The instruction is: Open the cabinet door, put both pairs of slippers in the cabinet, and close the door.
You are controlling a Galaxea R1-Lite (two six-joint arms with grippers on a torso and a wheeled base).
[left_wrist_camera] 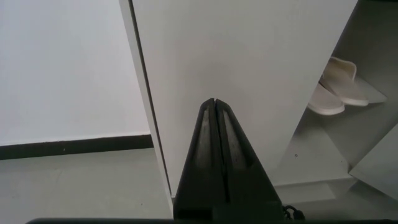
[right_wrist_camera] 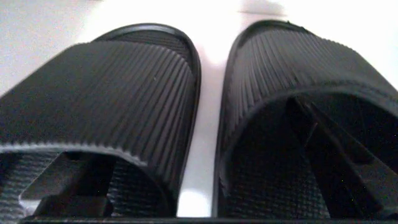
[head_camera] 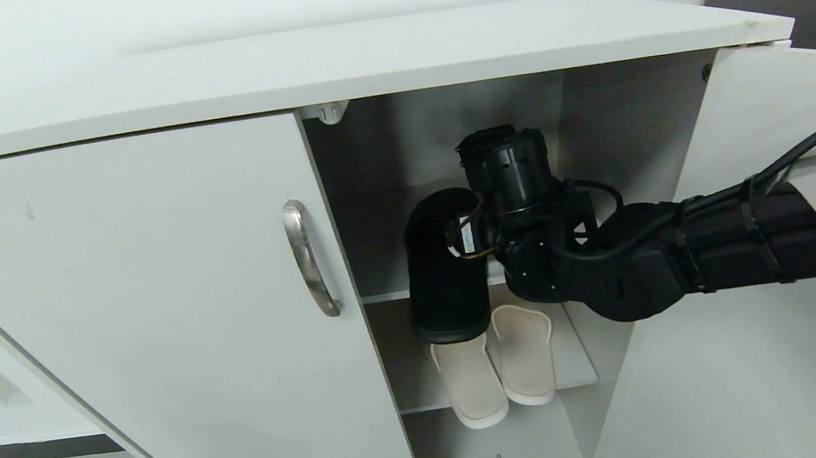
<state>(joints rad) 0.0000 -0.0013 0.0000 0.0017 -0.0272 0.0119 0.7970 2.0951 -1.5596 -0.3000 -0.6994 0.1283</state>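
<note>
While the right claw [head_camera: 473, 240] is open at the black slippers [head_camera: 444, 271] inside the open cabinet [head_camera: 356, 56], over the upper shelf's [head_camera: 376, 252] edge | white slippers [head_camera: 499, 369]: lower shelf [head_camera: 577, 373] | left claw [left_wrist_camera: 214, 118]: pressed together | best: push deeper, set flat.

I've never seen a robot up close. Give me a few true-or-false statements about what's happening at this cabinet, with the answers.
1. The white slippers lie on a shelf inside the cabinet. True.
2. Both doors are open. False: the left door is shut, the right door open.
3. The right gripper holds the black slippers. False: it is open.
4. The black slippers are below the white ones. False: they are above them.
5. The left gripper is open. False: it is shut, holding nothing.
</note>
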